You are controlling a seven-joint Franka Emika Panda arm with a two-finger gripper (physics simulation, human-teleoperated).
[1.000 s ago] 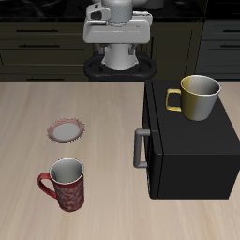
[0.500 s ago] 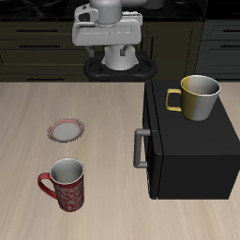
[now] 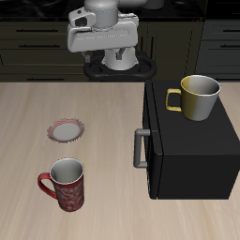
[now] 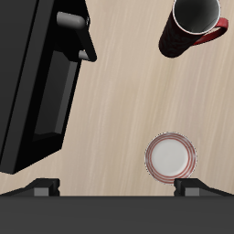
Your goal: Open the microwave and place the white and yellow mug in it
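Note:
The microwave (image 3: pixel 192 141) is a large black box with its door shut and a grey bar handle (image 3: pixel 141 148) on the front. The white and yellow mug (image 3: pixel 195 97) stands upright on top of it, handle toward the door side. My gripper (image 3: pixel 101 42) hangs high at the table's back, well away from both. In the wrist view the microwave (image 4: pixel 41 82) and its handle (image 4: pixel 78 32) show far below, and the gripper (image 4: pixel 119 189) is open with nothing between its fingers. The yellow mug is out of the wrist view.
A red patterned mug (image 3: pixel 64 183) stands near the table's front edge, also seen as the red mug (image 4: pixel 190 26) from above. A small round saucer (image 3: pixel 65 130) lies on the wood farther back, beneath the gripper in the wrist view as the saucer (image 4: pixel 170 156).
The gripper has drifted sideways, away from the microwave's side, and slightly lower in the picture. The mugs, saucer and microwave have not moved.

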